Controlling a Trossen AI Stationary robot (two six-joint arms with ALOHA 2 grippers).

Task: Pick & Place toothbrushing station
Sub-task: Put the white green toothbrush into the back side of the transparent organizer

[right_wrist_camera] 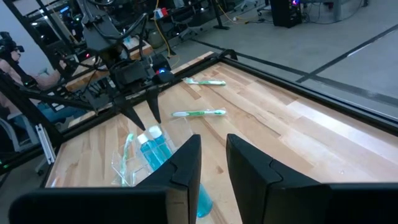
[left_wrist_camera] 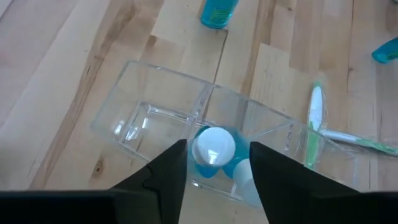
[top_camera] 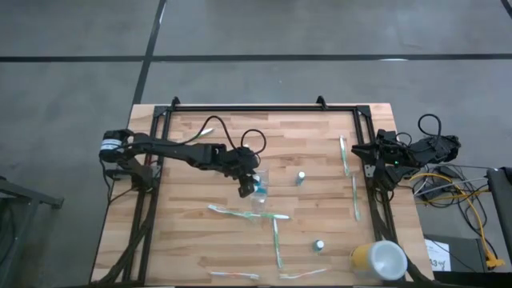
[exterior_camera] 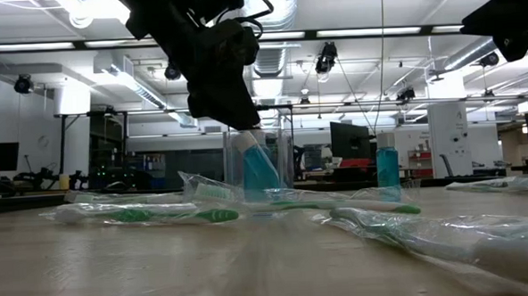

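Note:
A clear plastic cup (left_wrist_camera: 155, 118) stands mid-table (top_camera: 258, 194). In it a blue tube with a white cap (left_wrist_camera: 214, 148) stands tilted (exterior_camera: 260, 170), and a second tube (left_wrist_camera: 245, 177) lies beside it. My left gripper (left_wrist_camera: 217, 152) hangs just above the cup (top_camera: 248, 188), open, with a finger on either side of the white cap and not touching it. Two more tubes (top_camera: 301, 178) (top_camera: 319, 246) stand on the table. Wrapped toothbrushes (top_camera: 240, 213) (top_camera: 277, 240) lie near the cup. My right gripper (right_wrist_camera: 214, 155) waits open over the table's right side (top_camera: 376, 152).
More toothbrushes lie at the right (top_camera: 344, 156) (top_camera: 355, 198), at the far left (top_camera: 210, 128) and along the near edge (top_camera: 232, 274). A yellow cup with a white top (top_camera: 378, 260) lies at the near right corner. A black frame (top_camera: 264, 108) borders the table.

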